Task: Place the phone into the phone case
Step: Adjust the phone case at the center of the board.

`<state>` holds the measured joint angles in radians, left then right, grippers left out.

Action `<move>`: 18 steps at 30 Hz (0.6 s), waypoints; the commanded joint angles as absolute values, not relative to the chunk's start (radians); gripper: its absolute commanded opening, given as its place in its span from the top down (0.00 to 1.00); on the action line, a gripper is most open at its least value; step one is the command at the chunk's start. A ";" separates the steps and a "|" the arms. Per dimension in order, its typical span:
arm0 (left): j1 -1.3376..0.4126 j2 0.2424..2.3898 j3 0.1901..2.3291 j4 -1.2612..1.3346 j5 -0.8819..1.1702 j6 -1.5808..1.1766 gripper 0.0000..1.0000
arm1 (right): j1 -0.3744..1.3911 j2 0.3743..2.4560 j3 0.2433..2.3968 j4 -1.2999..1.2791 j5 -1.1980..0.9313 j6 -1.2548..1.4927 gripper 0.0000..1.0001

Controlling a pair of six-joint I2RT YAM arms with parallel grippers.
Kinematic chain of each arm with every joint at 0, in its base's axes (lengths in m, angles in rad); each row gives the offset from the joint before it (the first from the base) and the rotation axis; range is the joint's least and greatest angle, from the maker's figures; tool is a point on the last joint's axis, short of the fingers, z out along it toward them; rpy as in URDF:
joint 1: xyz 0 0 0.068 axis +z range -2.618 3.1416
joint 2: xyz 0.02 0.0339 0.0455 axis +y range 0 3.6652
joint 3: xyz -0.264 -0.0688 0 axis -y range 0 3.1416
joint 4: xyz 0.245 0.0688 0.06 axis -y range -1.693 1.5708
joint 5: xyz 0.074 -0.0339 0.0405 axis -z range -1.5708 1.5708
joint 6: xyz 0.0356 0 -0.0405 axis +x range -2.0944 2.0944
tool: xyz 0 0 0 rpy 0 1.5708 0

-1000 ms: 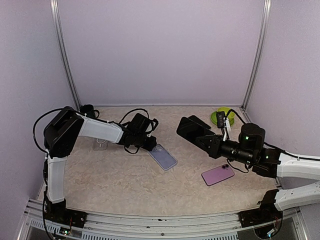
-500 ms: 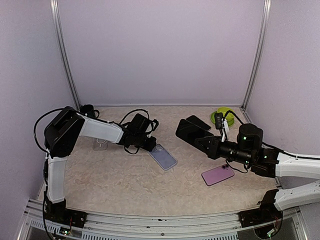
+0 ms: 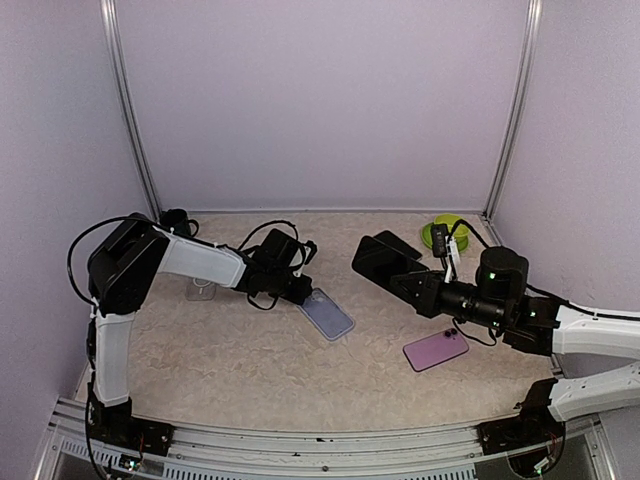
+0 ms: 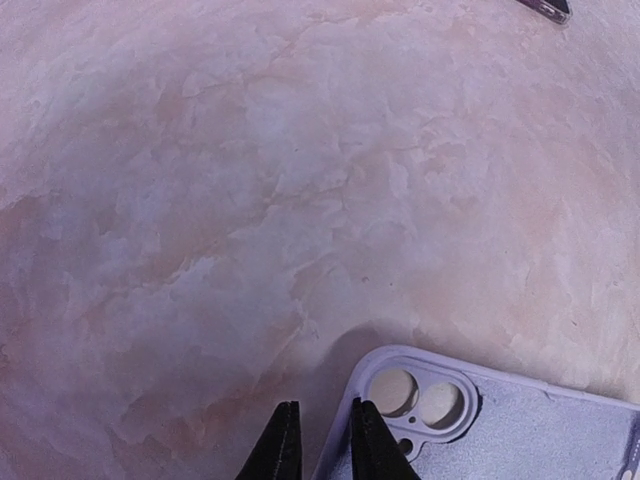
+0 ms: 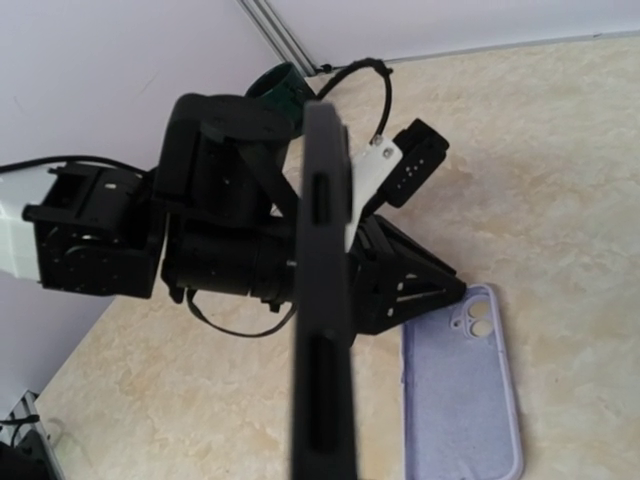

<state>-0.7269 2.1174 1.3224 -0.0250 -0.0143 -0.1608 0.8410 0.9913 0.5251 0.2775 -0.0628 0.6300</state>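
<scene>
A lavender phone case (image 3: 326,314) lies flat on the table, open side up, and also shows in the right wrist view (image 5: 460,400). My left gripper (image 3: 303,292) sits at its camera-hole corner. In the left wrist view my left gripper (image 4: 322,450) has its fingers nearly together, with the wall of the case (image 4: 520,430) between them. My right gripper (image 3: 408,282) is shut on a black phone (image 3: 378,257) and holds it in the air, to the right of the case. The phone is edge-on in the right wrist view (image 5: 325,330).
A purple phone (image 3: 436,349) lies on the table under the right arm. A green bowl (image 3: 447,232) and a flat black item (image 3: 400,243) sit at the back right. A clear case (image 3: 200,290) lies by the left arm. Walls enclose three sides.
My right gripper has stayed still with the black phone. The left gripper and the lavender case have stayed put.
</scene>
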 commanded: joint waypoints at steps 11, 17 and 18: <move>-0.721 2.102 1.276 -0.054 -0.031 -0.203 0.90 | 0.833 0.975 0.525 0.343 -0.061 0.639 1.00; -0.721 2.088 1.269 -0.084 -0.087 -0.270 0.95 | 0.833 0.991 0.531 0.336 -0.060 0.641 1.00; -0.722 2.083 1.262 -0.086 -0.087 -0.282 0.95 | 0.833 0.995 0.531 0.336 -0.060 0.644 1.00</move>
